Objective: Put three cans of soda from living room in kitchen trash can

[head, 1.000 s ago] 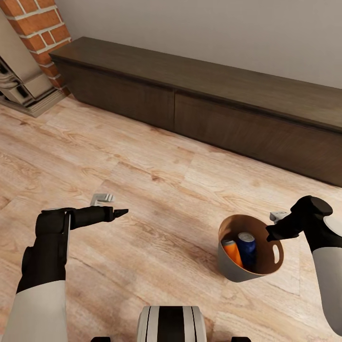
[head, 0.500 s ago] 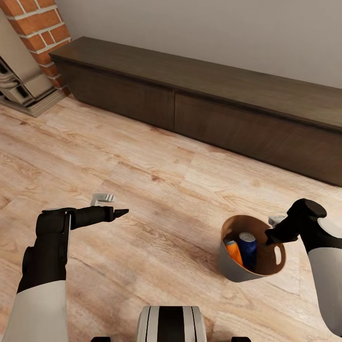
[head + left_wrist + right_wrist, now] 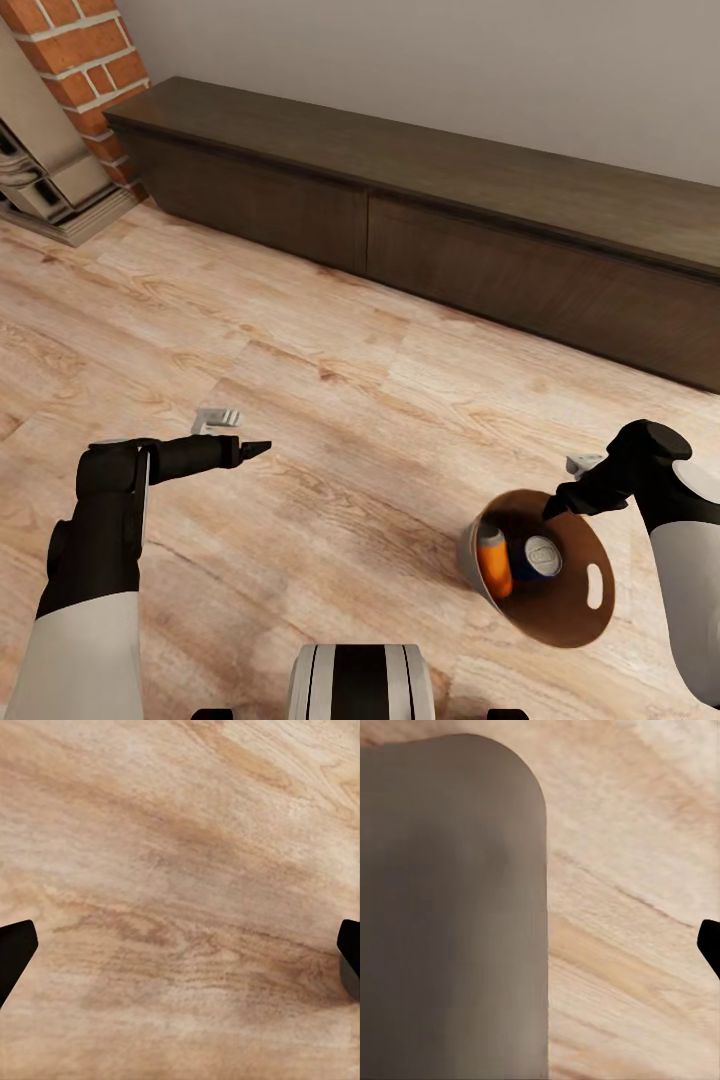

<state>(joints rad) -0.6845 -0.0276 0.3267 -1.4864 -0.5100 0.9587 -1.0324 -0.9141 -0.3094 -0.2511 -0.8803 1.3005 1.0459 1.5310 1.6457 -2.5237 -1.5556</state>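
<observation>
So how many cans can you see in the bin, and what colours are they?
Orange can: 1
Blue can: 1
Total: 2 cans visible inside the bin, which is tipped over toward the camera. A third can may be hidden; the pictures do not settle that.

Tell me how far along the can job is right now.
Two cans, orange and blue, already sit in the bin. The right gripper is open beside the bin's rim, with the bin tilted on the wood floor. A third can isn't visible; the kitchen trip remains.
</observation>
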